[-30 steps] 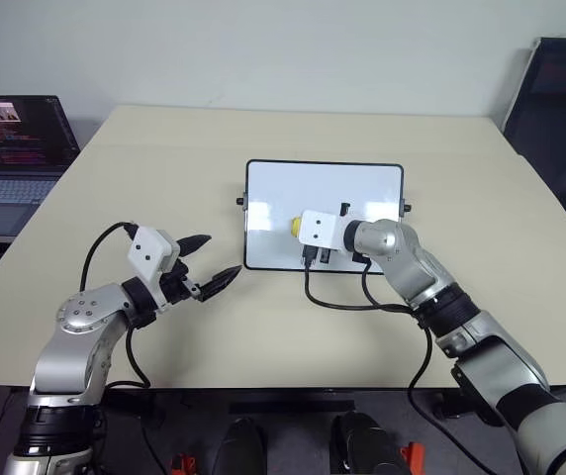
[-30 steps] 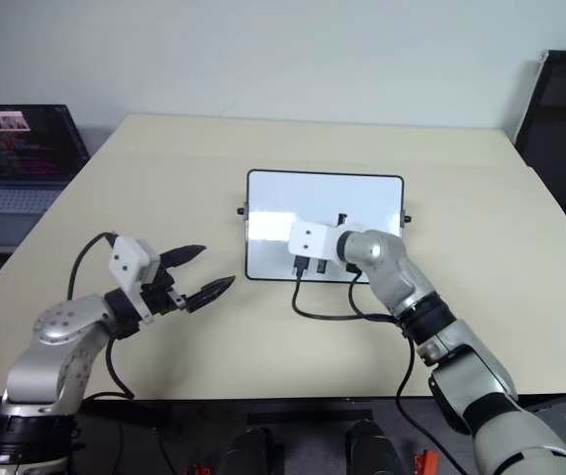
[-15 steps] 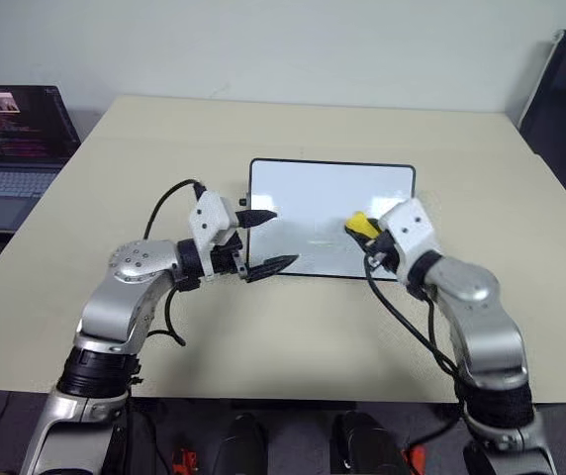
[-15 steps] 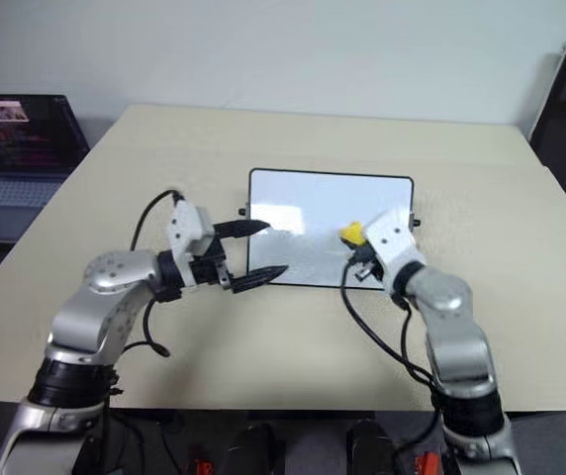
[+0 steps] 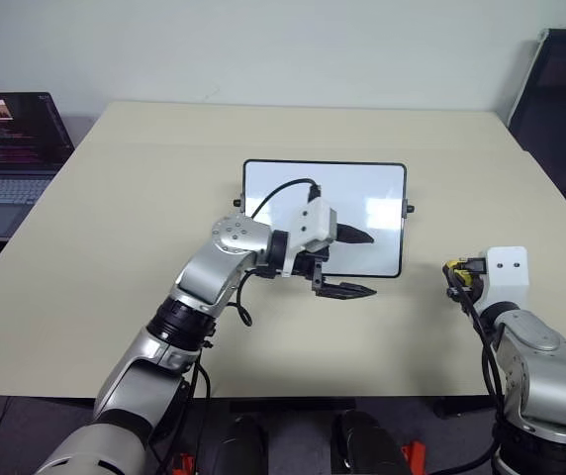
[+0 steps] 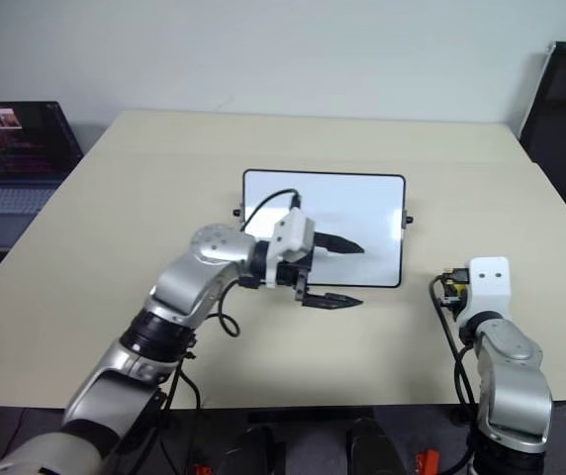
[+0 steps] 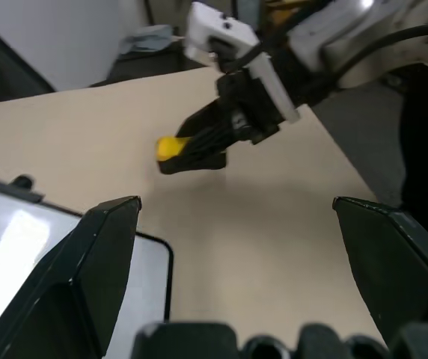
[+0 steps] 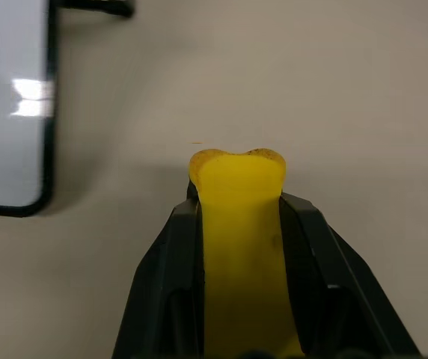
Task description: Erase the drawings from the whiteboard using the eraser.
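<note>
Over the tan table point(image 5: 144, 198), seen from the head: whiteboard point(image 5: 382, 198) lying flat just past centre, black frame, glossy white face, glare patch near its right edge, no blue marks to be made out on the visible part. Left gripper point(image 5: 352, 263) reaching in from 8 o'clock, hanging over the board's near edge and pointing toward 3 o'clock; fingers spread wide, one over the white surface, the other out over the table just below the frame, nothing between them. From the left wrist, both black fingers point(image 7: 87, 277) wide apart, a corner of the board below, and the other arm's gripper across the table with a yellow tip poking out.

Right gripper point(image 5: 456, 274) at 4 o'clock from the board, well apart from it, over bare table near the front right. Clamped tight on the eraser point(image 8: 238, 224): yellow block squeezed between the two black fingers, its end bulging out past the tips. Board corner and a side knob point(image 8: 94, 7) off to one side in the right wrist picture.

Laptop point(image 5: 6, 148) open at 9 o'clock, beyond the table's left edge. Dark chair point(image 5: 560, 109) at 2 o'clock.
</note>
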You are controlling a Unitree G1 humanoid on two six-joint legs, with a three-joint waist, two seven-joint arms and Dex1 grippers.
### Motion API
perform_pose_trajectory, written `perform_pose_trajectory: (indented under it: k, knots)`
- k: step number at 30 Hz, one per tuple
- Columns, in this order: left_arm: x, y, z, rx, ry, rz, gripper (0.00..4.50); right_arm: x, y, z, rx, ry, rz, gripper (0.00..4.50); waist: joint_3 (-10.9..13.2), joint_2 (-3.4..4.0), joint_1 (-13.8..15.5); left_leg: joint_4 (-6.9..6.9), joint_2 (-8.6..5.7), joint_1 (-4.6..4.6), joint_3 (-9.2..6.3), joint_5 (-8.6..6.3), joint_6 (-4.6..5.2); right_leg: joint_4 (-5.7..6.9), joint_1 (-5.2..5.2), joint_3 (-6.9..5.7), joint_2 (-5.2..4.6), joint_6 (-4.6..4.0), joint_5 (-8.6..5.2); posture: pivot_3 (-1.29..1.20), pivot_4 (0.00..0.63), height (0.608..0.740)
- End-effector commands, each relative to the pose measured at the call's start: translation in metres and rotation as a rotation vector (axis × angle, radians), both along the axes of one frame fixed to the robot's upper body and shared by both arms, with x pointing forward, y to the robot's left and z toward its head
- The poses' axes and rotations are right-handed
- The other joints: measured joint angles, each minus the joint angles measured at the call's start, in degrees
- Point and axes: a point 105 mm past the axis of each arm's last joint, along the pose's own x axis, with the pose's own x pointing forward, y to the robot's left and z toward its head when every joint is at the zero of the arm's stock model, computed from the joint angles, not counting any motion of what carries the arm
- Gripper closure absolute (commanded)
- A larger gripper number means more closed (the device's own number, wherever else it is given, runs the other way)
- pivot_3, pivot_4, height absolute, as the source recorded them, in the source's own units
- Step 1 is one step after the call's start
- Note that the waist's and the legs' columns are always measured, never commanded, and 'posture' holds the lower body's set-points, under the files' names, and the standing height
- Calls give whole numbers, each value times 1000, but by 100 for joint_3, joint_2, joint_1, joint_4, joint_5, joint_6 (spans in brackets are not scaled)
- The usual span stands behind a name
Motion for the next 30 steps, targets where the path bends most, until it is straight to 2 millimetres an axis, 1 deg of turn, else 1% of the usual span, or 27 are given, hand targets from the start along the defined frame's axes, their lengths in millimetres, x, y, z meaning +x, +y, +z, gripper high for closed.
perform_pose_trajectory:
  k: [1,5,8,15,17,19,20,25,27,30]
  knots:
    - [-1,-12,5,10,-60,-37,0,13,-8,18,-4,-82,-15,3443,0,1,-9,1,-1,0,1,0,0,-1,0,2,0,2,1,0,150,740]
    - [-1,-15,3,13,-60,-35,0,26,-9,19,3,-89,-7,3443,2,3,-8,0,0,0,0,1,1,0,1,1,0,5,2,0,150,740]
    - [-1,-13,1,17,-60,-23,0,35,-15,16,-11,-85,-17,3443,2,4,-2,-1,-1,-1,0,0,1,-3,2,1,0,15,7,0,150,740]
    - [-1,-10,2,-6,-41,2,0,51,-23,11,-11,-84,-30,3443,5,10,-5,-1,-2,-2,-1,1,1,-2,2,1,0,26,14,0,150,740]
    - [-2,-7,2,-23,-21,20,0,57,-25,8,-1,-78,-30,2727,6,12,-13,0,-2,-1,0,1,1,-1,2,3,0,27,14,0,150,740]
    - [-3,-3,1,-43,6,42,0,60,-25,5,7,-72,-22,2212,6,13,-15,0,-2,-1,0,1,2,-1,3,3,0,29,16,0,150,740]
    - [-3,-1,1,-47,12,50,0,61,-26,5,8,-71,-18,1834,6,13,-11,0,-1,0,0,1,2,1,3,2,0,30,16,0,150,740]
    - [1,16,-2,-87,75,144,0,61,-22,10,26,-99,6,25,7,15,-7,-1,-1,-1,-2,1,3,1,3,2,1,35,18,0,150,740]
    - [4,26,-3,-96,79,199,0,59,-22,14,15,-113,13,25,7,16,-8,-1,-1,-1,-3,1,3,2,3,2,1,35,18,0,150,740]
    - [8,46,-2,-124,89,290,0,53,-13,32,-1,-187,53,25,8,19,-10,-1,-1,0,-3,2,3,4,3,1,1,35,18,0,150,740]
